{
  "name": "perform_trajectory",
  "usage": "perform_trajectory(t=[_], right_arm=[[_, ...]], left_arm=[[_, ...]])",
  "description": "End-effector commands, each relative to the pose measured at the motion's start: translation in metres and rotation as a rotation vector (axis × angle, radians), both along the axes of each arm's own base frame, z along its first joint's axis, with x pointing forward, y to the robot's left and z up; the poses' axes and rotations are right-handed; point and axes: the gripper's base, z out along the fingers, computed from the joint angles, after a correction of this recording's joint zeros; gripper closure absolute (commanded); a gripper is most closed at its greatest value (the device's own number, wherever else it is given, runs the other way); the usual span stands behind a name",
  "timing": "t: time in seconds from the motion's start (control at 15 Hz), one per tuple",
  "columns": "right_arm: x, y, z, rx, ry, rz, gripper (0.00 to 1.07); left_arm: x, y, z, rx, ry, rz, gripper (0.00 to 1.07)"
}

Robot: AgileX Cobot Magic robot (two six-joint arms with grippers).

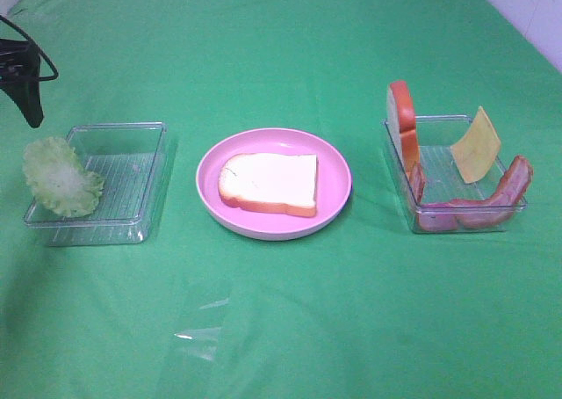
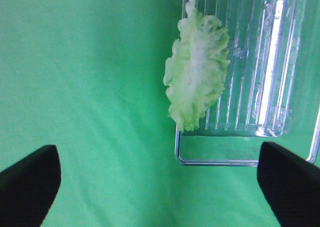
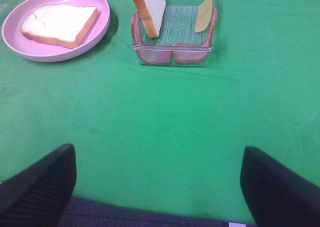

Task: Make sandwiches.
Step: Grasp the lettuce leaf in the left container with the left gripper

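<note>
On the green surface (image 1: 281,311) a round pink plate (image 1: 335,165) sat in the middle, and one white bread slice (image 1: 268,182) with an orange-brown crust lay flat on it, nothing on top of it. To the left of the plate stood a clear plastic tray (image 1: 123,179), and a pale green lettuce leaf (image 1: 61,177) lay across its left rim, part of it inside the tray and part hanging over onto the surface. To the right of the plate stood a second clear tray (image 1: 439,172). In it a second bread slice (image 1: 402,122) stood upright on its edge at the left wall, a yellow cheese square (image 1: 476,144) leaned tilted toward the far right side, and reddish-brown bacon strips (image 1: 492,207) curved along the near wall and up the right side. The two trays were well apart, with the plate between them. The left gripper (image 2: 160,187) hung above the surface near the lettuce end of the left tray, its jaws spread wide with nothing between them and touching neither the leaf nor the tray. The right gripper (image 3: 157,187) was over bare surface on the near side of the second tray, well apart from it, its jaws likewise spread wide and holding nothing.
</note>
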Motion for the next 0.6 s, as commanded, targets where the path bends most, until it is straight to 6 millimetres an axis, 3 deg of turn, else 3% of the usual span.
perform_trajectory(t=[0.07,0.27,0.6], right_arm=[[-0.002,0.000,-0.001,0.008,-0.019,-0.002,0.20],[-0.002,0.000,-0.001,0.008,-0.019,-0.002,0.20],[-0.002,0.000,-0.001,0.008,-0.019,-0.002,0.20]], left_arm=[[0.008,-0.001,-0.020,-0.018,0.002,-0.020,0.05],[0.020,-0.003,-0.054,-0.036,0.026,-0.028,0.05],[0.031,-0.005,-0.085,-0.056,0.029,-0.052,0.05]])
